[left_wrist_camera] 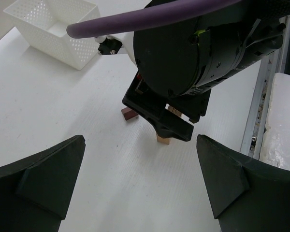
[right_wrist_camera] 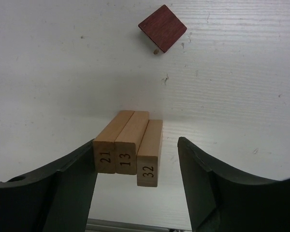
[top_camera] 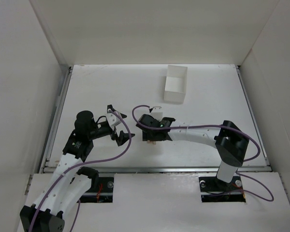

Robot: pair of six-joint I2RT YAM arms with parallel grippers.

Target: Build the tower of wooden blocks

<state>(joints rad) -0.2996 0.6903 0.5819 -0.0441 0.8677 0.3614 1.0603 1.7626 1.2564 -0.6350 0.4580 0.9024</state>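
Note:
Three light tan wood blocks [right_wrist_camera: 130, 145], numbered 21, 13 and 32, stand side by side on the white table. Block 32 sits a little nearer the camera than the other two. My right gripper [right_wrist_camera: 136, 142] is open and straddles them; its left finger [right_wrist_camera: 72, 183] is against block 21 and its right finger [right_wrist_camera: 208, 183] is apart from block 32. A dark reddish-brown block [right_wrist_camera: 162, 28] lies alone beyond them. In the top view the right gripper [top_camera: 152, 135] hides most of the blocks [top_camera: 151, 141]. My left gripper [top_camera: 117, 126] is open and empty, to the left, facing the blocks [left_wrist_camera: 163, 139].
A white perforated square box [top_camera: 175, 83] stands at the back of the table, also seen in the left wrist view [left_wrist_camera: 55, 29]. A metal rail [top_camera: 154, 169] runs along the table's near edge. White walls enclose the table on three sides.

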